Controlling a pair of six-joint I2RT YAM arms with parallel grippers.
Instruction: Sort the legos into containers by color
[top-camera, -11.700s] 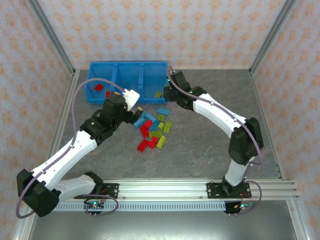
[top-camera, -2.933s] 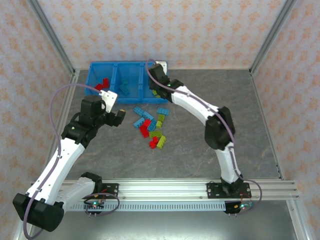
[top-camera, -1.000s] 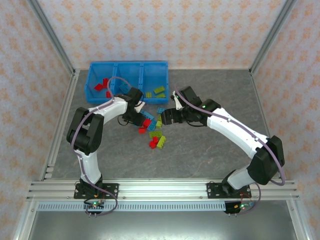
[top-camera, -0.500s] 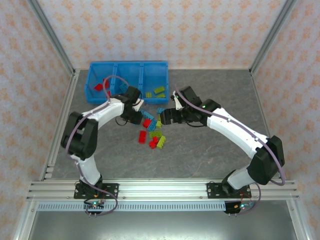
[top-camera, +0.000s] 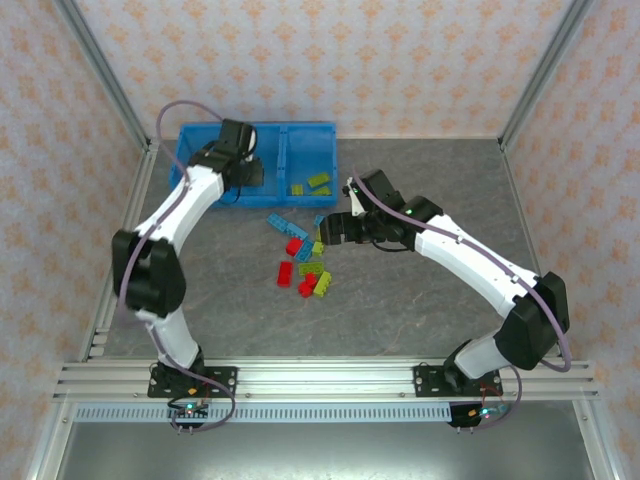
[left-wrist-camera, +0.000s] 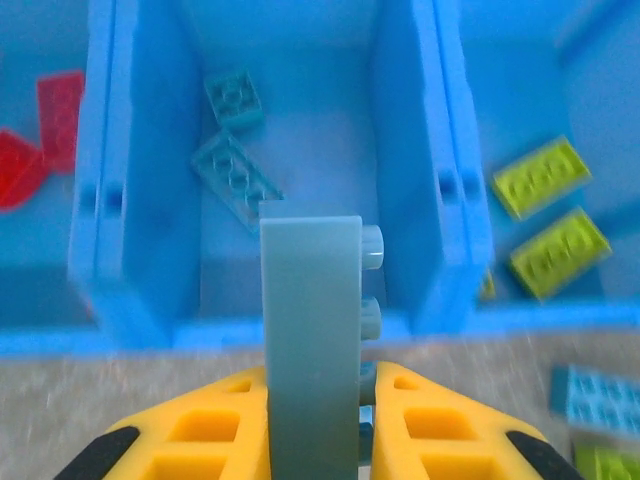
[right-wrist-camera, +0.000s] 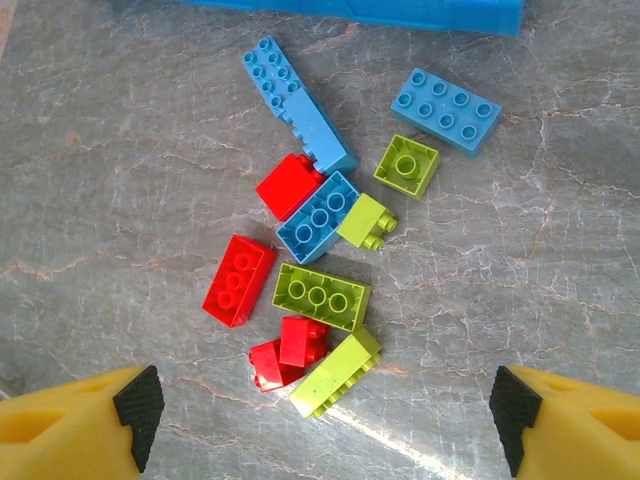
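Light blue plastic brick (left-wrist-camera: 310, 340) pinched in left fingers (left-wrist-camera: 215, 425) at bright blue bin tray (left-wrist-camera: 405, 200); right fingers (right-wrist-camera: 70, 415) spread wide.

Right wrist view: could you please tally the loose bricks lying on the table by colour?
Blue bricks: 4
Red bricks: 4
Lime green bricks: 4
Total: 12

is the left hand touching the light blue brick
Touching. Left wrist view: both yellow fingers of the left hand press against the light blue brick.
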